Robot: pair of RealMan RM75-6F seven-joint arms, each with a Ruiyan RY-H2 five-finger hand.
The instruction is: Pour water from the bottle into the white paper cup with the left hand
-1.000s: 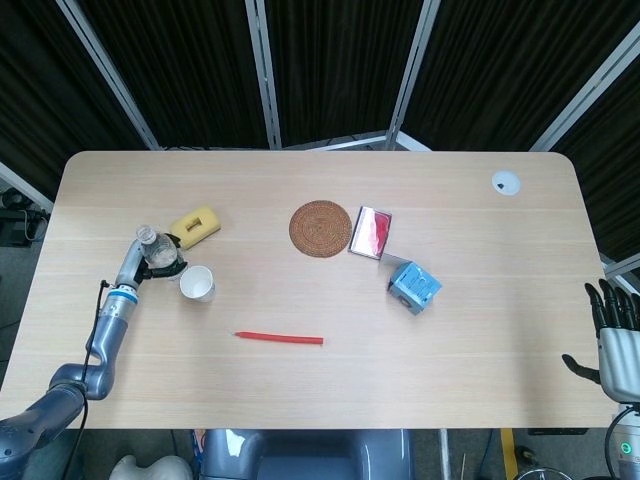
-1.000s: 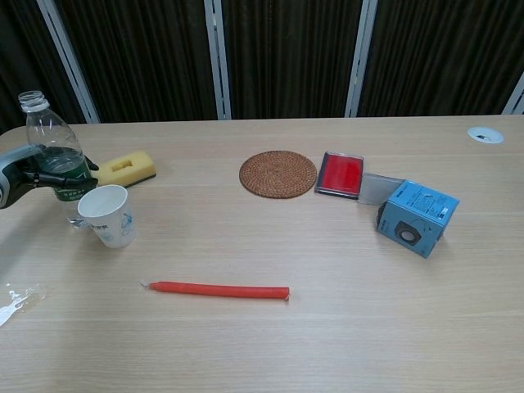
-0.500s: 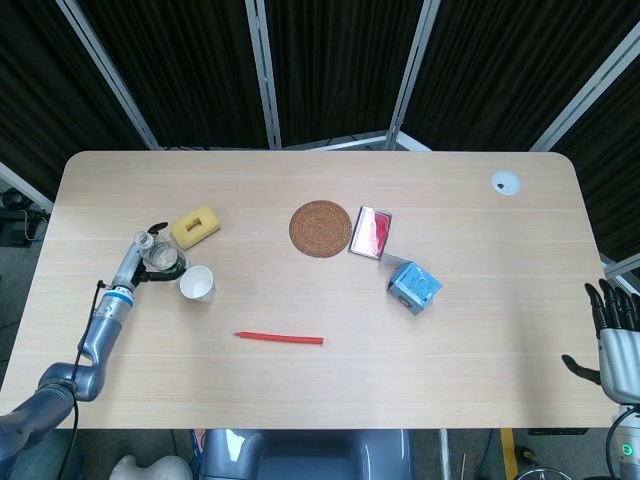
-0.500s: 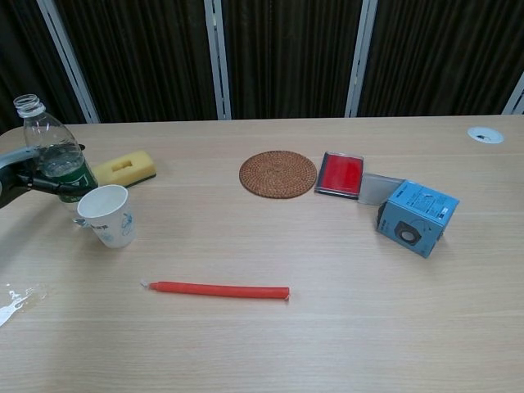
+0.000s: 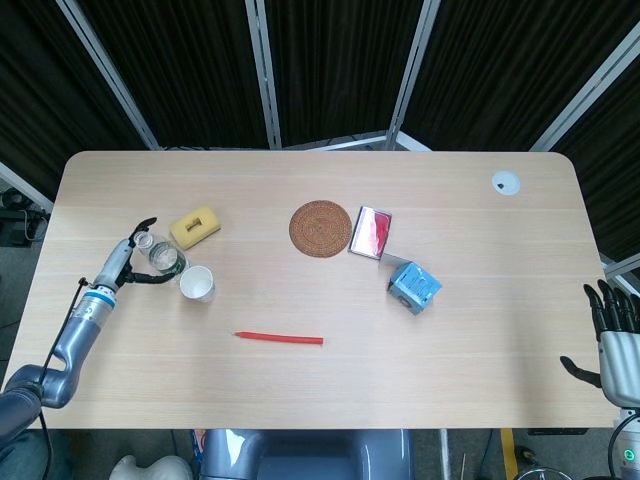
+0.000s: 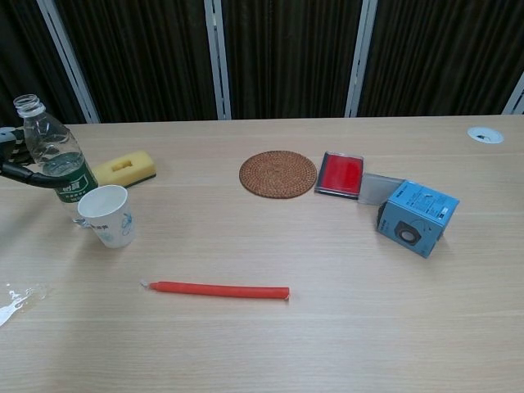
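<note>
Clear uncapped bottle upright on table, white paper cup upright just beside it

By your left hand, the bottle is clear glossy plastic, the cup matt white paper, on matt pale wood-grain table.

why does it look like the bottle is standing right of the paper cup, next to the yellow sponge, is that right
Not quite. The bottle stands upright to the left of the white paper cup, not right of it; the chest view shows this plainly. The rest holds: the yellow sponge lies close by, just behind and to the right of the bottle.
</note>
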